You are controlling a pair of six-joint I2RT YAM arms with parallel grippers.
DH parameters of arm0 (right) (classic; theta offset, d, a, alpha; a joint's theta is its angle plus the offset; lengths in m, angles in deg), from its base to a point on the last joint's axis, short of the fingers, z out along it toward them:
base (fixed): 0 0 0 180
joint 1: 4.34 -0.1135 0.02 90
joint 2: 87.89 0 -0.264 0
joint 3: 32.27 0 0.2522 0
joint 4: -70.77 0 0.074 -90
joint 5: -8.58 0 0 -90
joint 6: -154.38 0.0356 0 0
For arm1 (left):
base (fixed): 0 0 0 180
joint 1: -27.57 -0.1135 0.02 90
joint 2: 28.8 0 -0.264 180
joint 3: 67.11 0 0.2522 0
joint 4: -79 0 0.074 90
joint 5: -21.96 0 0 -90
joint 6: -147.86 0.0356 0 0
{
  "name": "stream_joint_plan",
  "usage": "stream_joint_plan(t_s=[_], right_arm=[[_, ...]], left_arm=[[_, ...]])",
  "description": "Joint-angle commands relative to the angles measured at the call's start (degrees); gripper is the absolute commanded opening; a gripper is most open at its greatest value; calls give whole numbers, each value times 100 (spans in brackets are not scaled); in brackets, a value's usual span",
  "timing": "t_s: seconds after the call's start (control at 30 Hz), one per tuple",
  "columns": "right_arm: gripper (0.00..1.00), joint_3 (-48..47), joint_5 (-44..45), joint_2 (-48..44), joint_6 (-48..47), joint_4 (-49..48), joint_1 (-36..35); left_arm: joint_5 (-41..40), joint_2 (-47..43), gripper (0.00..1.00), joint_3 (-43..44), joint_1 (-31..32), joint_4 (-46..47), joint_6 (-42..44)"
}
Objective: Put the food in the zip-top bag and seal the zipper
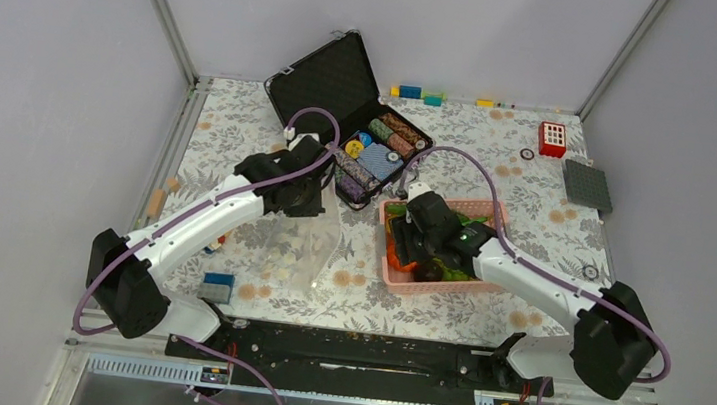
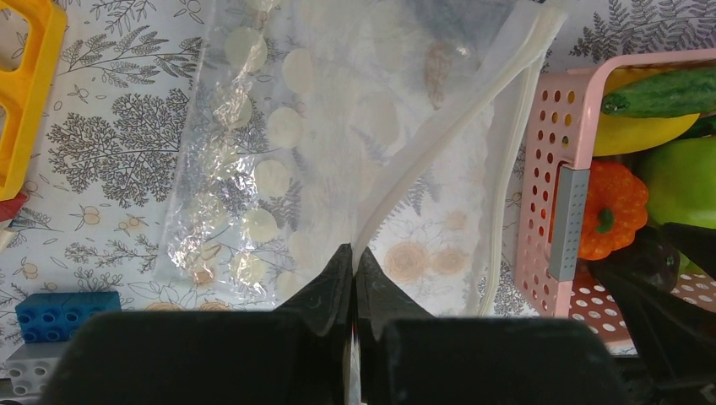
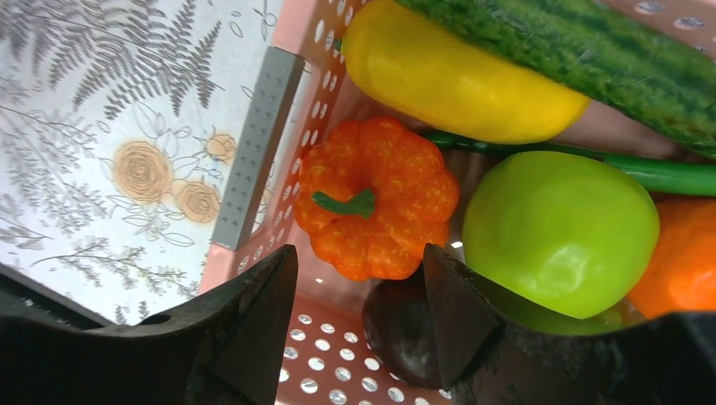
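The clear polka-dot zip-top bag (image 1: 298, 241) is partly lifted left of the pink basket (image 1: 494, 212). My left gripper (image 1: 317, 201) is shut on the bag's white zipper strip (image 2: 439, 139), jaws pressed together on it (image 2: 355, 253). My right gripper (image 1: 413, 240) is open, low inside the basket (image 3: 291, 93). Its fingers straddle the orange pumpkin (image 3: 376, 198) and the dark round fruit (image 3: 405, 325). Beside these lie a green apple (image 3: 561, 228), a yellow banana (image 3: 456, 76), a thick green vegetable (image 3: 591, 46) and a thin green pod (image 3: 659, 173). The pumpkin also shows in the left wrist view (image 2: 612, 207).
An open black case (image 1: 332, 79) with poker-chip rolls (image 1: 386, 145) stands behind the bag. A grey handle forms part of the basket's rim. A blue brick (image 2: 59, 308) and a yellow piece (image 2: 25, 84) lie left of the bag. A red block (image 1: 552, 138) and grey plate (image 1: 588, 184) sit far right.
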Motion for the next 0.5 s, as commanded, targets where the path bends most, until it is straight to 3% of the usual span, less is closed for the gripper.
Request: stream_joint_plan(t_s=[0.0,0.47], right_arm=[[61,-237,96,282,-368,60,6],[50,-378,856,980,-979,-633,-220]], left_arm=[[67,-197,0,-59,46,231,69],[435,-196,0,-99,85,430,233]])
